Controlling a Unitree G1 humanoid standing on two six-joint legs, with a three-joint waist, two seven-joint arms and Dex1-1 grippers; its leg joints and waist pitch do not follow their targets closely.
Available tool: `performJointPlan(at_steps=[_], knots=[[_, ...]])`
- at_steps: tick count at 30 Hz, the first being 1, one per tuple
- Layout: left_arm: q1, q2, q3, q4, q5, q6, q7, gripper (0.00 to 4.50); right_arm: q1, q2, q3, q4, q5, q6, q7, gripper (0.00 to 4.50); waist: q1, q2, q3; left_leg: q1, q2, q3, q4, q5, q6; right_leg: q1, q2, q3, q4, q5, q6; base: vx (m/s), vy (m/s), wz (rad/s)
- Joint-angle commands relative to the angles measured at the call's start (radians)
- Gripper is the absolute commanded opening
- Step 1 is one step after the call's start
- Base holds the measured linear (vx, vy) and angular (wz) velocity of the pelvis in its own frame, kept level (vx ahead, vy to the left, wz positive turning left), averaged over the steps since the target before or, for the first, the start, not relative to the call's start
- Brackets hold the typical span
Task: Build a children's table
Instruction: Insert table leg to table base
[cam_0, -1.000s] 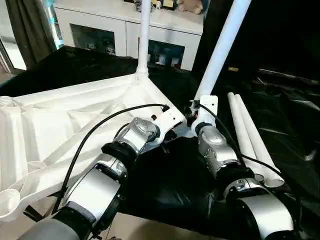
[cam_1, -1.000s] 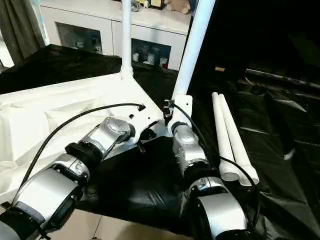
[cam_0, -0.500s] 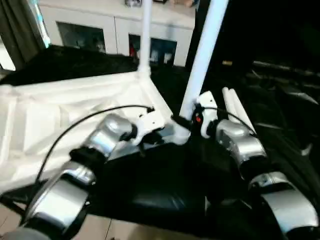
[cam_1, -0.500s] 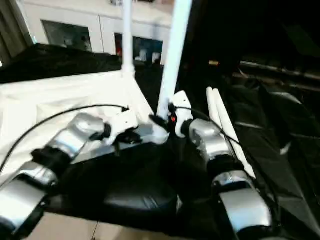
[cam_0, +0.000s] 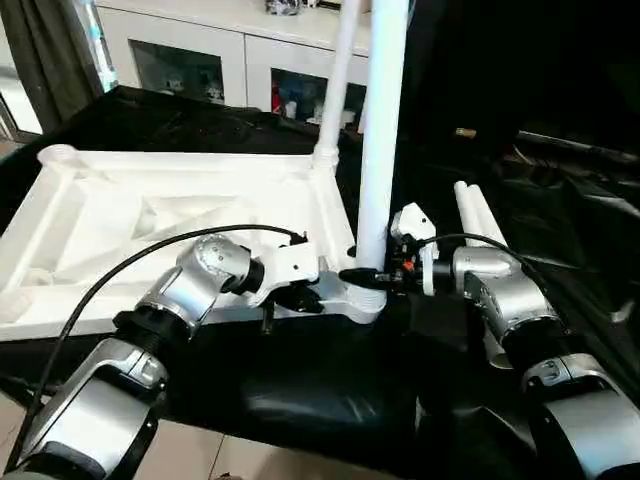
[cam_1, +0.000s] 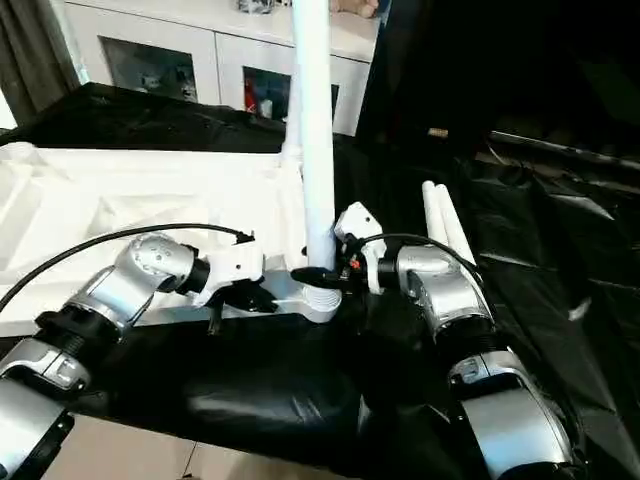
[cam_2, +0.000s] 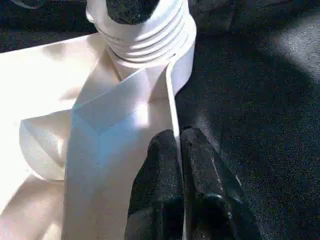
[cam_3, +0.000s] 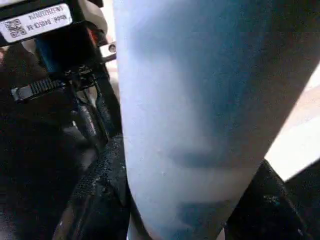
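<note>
The white tabletop lies upside down on the black-draped work table, with one leg already upright in the far corner socket and two spare legs lying just beside the robot's right arm. The step in hand appears to be seating a second leg in the near corner socket: the right gripper clasps that leg low on its shaft, fingers set about half apart around it, while the left gripper pinches the tabletop's thin edge rib beside the socket, jaws nearly closed. Next, the leg probably needs keeping plumb and pressing or twisting down until it seats, with the left gripper bracing the tabletop.
</note>
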Motion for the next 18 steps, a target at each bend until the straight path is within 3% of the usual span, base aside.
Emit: performJointPlan(at_steps=[1, 3, 9, 15, 16, 18], knots=[[0.010, 0.020, -0.018, -0.032, 0.009, -0.023, -0.070, 0.00, 0.088, -0.042, 0.036, 0.089, -0.066, 0.037, -0.040, 1.90, -0.001, 0.019, -0.036, 0.010, 0.082, -0.023, -0.070, -0.206, 0.020, 0.023, -0.101, 0.075, -0.069, -0.072, -0.228, 0.000, 0.000, 0.00], [0.007, 0.019, -0.010, -0.023, 0.016, -0.026, -0.046, 0.00, 0.091, -0.027, -0.019, 0.077, -0.026, 0.037, -0.084, 1.90, -0.001, 0.018, -0.036, 0.010, 0.081, -0.023, -0.070, -0.202, 0.021, 0.023, -0.101, 0.076, -0.069, -0.058, -0.230, 0.000, 0.000, 0.00], [0.008, 0.022, -0.004, -0.021, 0.010, -0.027, -0.031, 0.00, 0.131, -0.006, -0.110, 0.017, 0.047, 0.054, -0.117, 1.90, -0.002, 0.018, -0.036, 0.009, 0.080, -0.024, -0.070, -0.218, 0.018, 0.024, -0.101, 0.076, -0.072, -0.084, -0.224, 0.000, 0.000, 0.00], [0.015, 0.024, 0.000, -0.027, 0.010, -0.022, -0.028, 0.00, 0.194, 0.024, -0.174, -0.016, 0.119, 0.064, -0.178, 1.90, -0.001, 0.019, -0.035, 0.008, 0.080, -0.024, -0.071, -0.209, 0.023, 0.024, -0.102, 0.075, -0.073, -0.081, -0.226, 0.000, 0.000, 0.00], [0.016, 0.025, 0.001, -0.027, 0.010, -0.022, -0.028, 0.00, 0.208, 0.031, -0.182, -0.019, 0.124, 0.062, -0.189, 1.90, 0.001, 0.025, -0.035, 0.008, 0.079, -0.025, -0.071, -0.213, 0.020, 0.024, -0.102, 0.075, -0.073, -0.087, -0.226, 0.000, 0.000, 0.00], [0.016, 0.026, 0.001, -0.027, 0.010, -0.022, -0.029, 0.00, 0.226, 0.038, -0.184, -0.027, 0.124, 0.059, -0.195, 1.90, 0.001, 0.022, -0.034, 0.008, 0.080, -0.025, -0.072, -0.220, 0.015, 0.023, -0.103, 0.076, -0.075, -0.100, -0.219, 0.000, 0.000, 0.00]])
